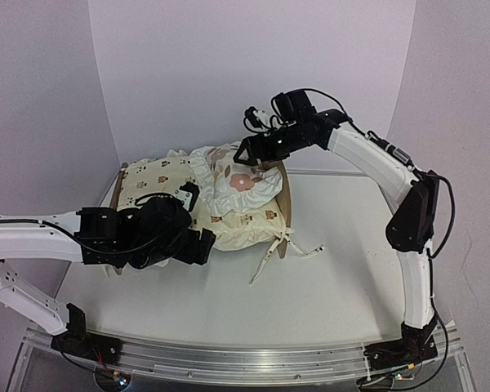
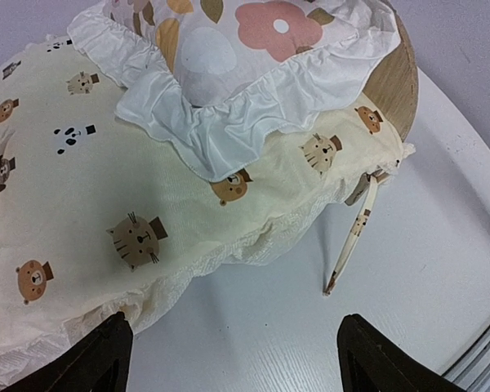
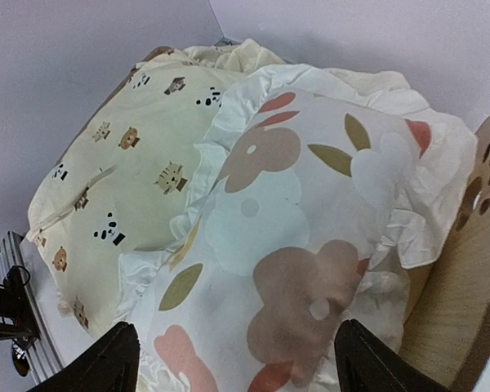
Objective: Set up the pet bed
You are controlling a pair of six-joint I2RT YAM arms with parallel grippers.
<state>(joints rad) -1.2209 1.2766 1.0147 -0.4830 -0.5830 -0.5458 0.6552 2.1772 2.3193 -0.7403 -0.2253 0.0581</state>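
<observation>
The pet bed [image 1: 289,204] lies across the table, and its rounded wood headboard [image 3: 474,269] with paw cutouts is on the right. A cream animal-print cushion [image 1: 159,184] covers the frame. On the cushion's headboard end rests a white ruffled flower pillow [image 1: 233,181]. My right gripper [image 1: 253,152] hovers open just over the pillow [image 3: 302,245], with nothing between its fingers. My left gripper [image 1: 202,245] stands open at the cushion's near edge [image 2: 82,188], over bare table, holding nothing. The bed's base is hidden under the cushion.
The cushion's tie strings [image 1: 265,265] trail onto the white table in front of the headboard [image 2: 400,77]. White walls close in the back and both sides. An aluminium rail [image 1: 229,359] runs along the near edge by the arm bases.
</observation>
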